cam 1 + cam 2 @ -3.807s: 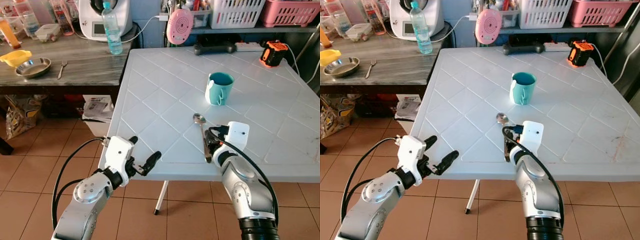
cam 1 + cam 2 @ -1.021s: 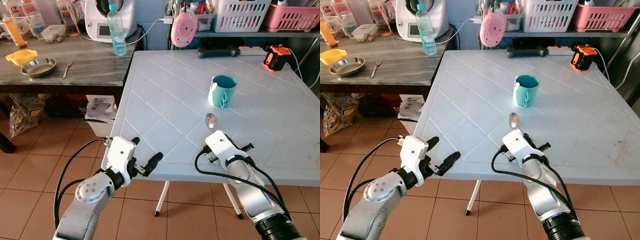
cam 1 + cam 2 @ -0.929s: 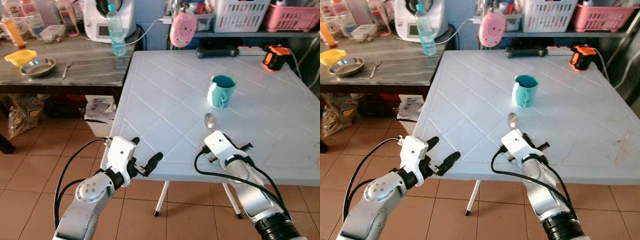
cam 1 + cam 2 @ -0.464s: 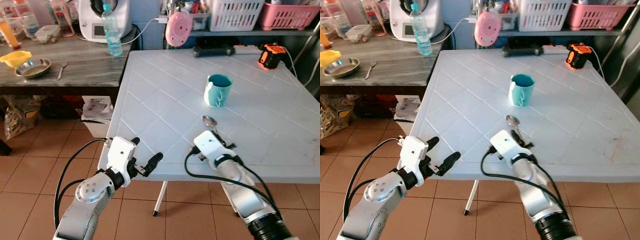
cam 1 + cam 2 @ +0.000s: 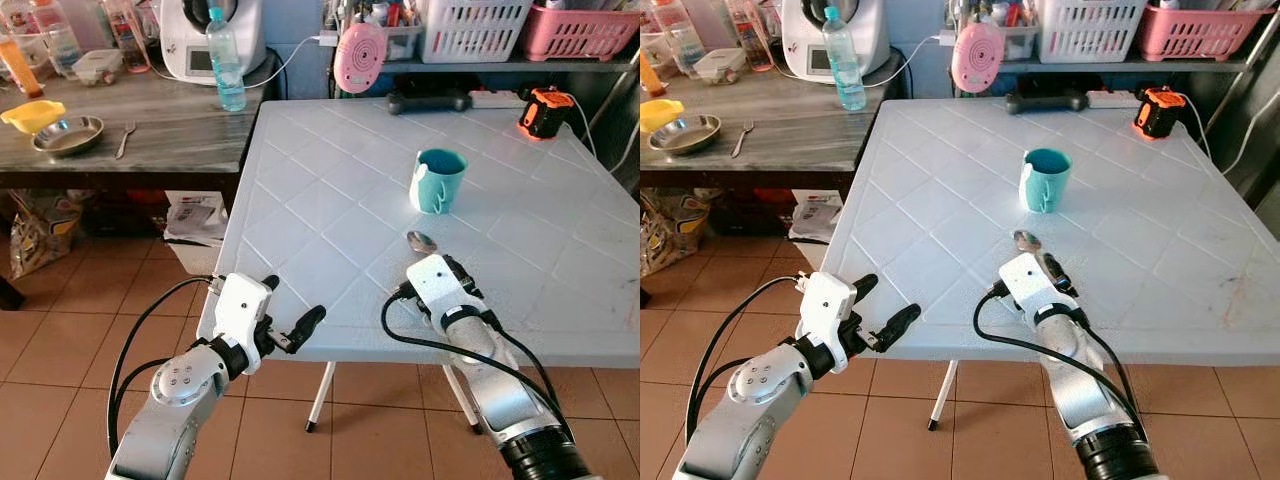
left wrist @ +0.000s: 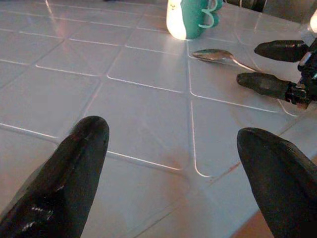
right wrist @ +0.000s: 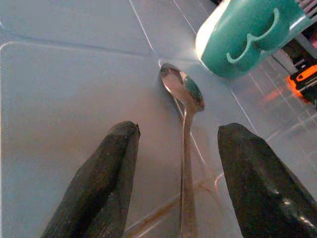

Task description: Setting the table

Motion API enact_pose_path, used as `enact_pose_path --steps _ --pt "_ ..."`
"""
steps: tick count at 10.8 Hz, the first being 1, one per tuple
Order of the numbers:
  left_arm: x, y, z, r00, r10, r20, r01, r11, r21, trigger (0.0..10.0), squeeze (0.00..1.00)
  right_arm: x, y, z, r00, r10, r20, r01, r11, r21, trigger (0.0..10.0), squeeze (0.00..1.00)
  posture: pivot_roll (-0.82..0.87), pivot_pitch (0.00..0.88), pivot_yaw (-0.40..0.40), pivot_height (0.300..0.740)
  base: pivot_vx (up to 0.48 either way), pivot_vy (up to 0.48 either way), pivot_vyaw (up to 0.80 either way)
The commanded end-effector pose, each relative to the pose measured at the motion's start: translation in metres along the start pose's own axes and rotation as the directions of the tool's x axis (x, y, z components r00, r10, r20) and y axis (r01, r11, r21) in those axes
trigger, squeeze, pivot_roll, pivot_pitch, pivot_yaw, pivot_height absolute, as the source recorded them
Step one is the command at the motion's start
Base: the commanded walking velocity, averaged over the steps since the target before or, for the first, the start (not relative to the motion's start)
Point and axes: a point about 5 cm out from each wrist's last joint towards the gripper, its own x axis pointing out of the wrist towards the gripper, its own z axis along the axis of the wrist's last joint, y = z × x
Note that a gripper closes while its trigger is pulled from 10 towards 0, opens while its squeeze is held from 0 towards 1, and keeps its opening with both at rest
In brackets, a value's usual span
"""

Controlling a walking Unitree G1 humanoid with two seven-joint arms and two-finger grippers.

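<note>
Where the white table (image 5: 330, 200) stands on the tiled floor, its near edge is met by both arms. Beside its left edge a dark wooden counter (image 5: 150, 130) is seen, carrying a water bottle (image 5: 225, 58), a steel bowl (image 5: 66, 134) and a fork (image 5: 124, 139). Toward the table's far right corner an orange tool (image 5: 540, 108) is noted. A teal mug (image 5: 437, 180) stands upright near the table's middle, handle turned toward the near edge. Just nearer than the mug, a metal spoon (image 7: 183, 94) lies flat on the surface, bowl toward the mug, handle running back toward the near edge.

The right gripper (image 7: 176, 193) is held low over the table near the near edge, fingers spread wide to either side of the spoon's handle, nothing gripped. The left gripper (image 5: 290, 320) is held over the near left corner, a little above the table top, fingers wide apart and empty.
</note>
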Motion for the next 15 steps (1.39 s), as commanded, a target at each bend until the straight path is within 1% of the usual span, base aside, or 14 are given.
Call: enact_pose_path --steps 1,3,4,5,6,7,8,10,11,12,13,14,15 --pt "-0.001 0.001 0.004 1.000 0.000 0.000 0.000 1.000 0.013 10.0 0.00 -0.002 -0.003 -0.006 0.999 -0.006 -0.040 0.007 1.000 0.028 10.0 0.00 0.02 0.049 0.039 0.740 0.000 0.000 0.00" --pt "-0.001 0.000 0.004 1.000 -0.007 -0.003 0.007 1.000 0.015 10.0 0.00 -0.003 0.003 -0.014 0.995 0.036 -0.090 -0.030 0.997 0.065 10.0 0.00 0.02 0.047 0.042 0.740 0.000 0.000 0.00" --pt "-0.001 0.000 0.004 1.000 -0.008 -0.004 0.008 1.000 0.017 10.0 0.00 -0.004 0.004 -0.017 0.993 0.036 -0.109 -0.027 0.996 0.084 10.0 0.00 0.02 0.047 0.040 0.740 0.000 0.000 0.00" --pt "-0.002 0.001 0.005 1.000 -0.007 -0.008 0.008 1.000 0.017 10.0 0.00 -0.005 0.004 -0.022 0.988 0.047 -0.146 -0.029 0.992 0.119 10.0 0.00 0.02 0.050 0.043 0.740 0.000 0.000 0.00" --pt "-0.002 0.001 0.005 1.000 -0.009 -0.010 0.009 1.000 0.017 10.0 0.00 -0.005 0.004 -0.026 0.984 0.064 -0.165 -0.038 0.987 0.155 10.0 0.00 0.02 0.052 0.044 0.740 0.000 0.000 0.00" --pt "-0.003 0.000 0.005 1.000 -0.010 -0.012 0.010 1.000 0.016 10.0 0.00 -0.005 0.005 -0.027 0.982 0.078 -0.174 -0.048 0.984 0.173 10.0 0.00 0.02 0.053 0.046 0.740 0.000 0.000 0.00" --pt "-0.003 0.000 0.005 1.000 -0.013 -0.015 0.013 1.000 0.017 10.0 0.00 -0.005 0.005 -0.028 0.980 0.088 -0.180 -0.044 0.971 0.236 10.0 1.00 0.02 0.056 0.048 0.740 0.000 0.000 0.00" --pt "-0.003 -0.001 0.005 1.000 -0.017 -0.020 0.018 1.000 0.016 10.0 0.00 -0.006 0.004 -0.025 0.983 0.096 -0.156 -0.042 0.947 0.317 10.0 1.00 0.02 0.060 0.051 0.740 0.000 0.000 0.00" --pt "-0.004 -0.001 0.005 1.000 -0.019 -0.023 0.019 1.000 0.016 10.0 0.00 -0.008 0.004 -0.022 0.986 0.104 -0.133 -0.041 0.910 0.412 10.0 1.00 0.02 0.062 0.050 0.740 0.000 0.000 0.00" --pt "-0.004 -0.001 0.005 1.000 -0.019 -0.024 0.020 1.000 0.015 10.0 0.00 -0.009 0.006 -0.022 0.984 0.122 -0.128 -0.049 0.882 0.468 10.0 1.00 0.02 0.063 0.051 0.740 0.000 0.000 0.00" --pt "-0.004 -0.002 0.005 0.999 -0.021 -0.025 0.021 1.000 0.013 10.0 0.00 -0.010 0.008 -0.026 0.977 0.154 -0.146 -0.056 0.851 0.522 10.0 1.00 0.02 0.065 0.051 0.740 0.000 0.000 0.00" --pt "-0.004 -0.002 0.005 0.999 -0.022 -0.027 0.022 1.000 0.014 10.0 0.00 -0.010 0.008 -0.028 0.974 0.169 -0.150 -0.066 0.847 0.527 10.0 0.00 0.02 0.065 0.053 0.740 0.000 0.000 0.00" --pt "-0.004 -0.002 0.005 0.999 -0.024 -0.030 0.024 1.000 0.015 10.0 0.00 -0.010 0.009 -0.028 0.968 0.200 -0.150 -0.089 0.838 0.539 10.0 0.00 0.02 0.064 0.055 0.740 0.000 0.000 0.00"
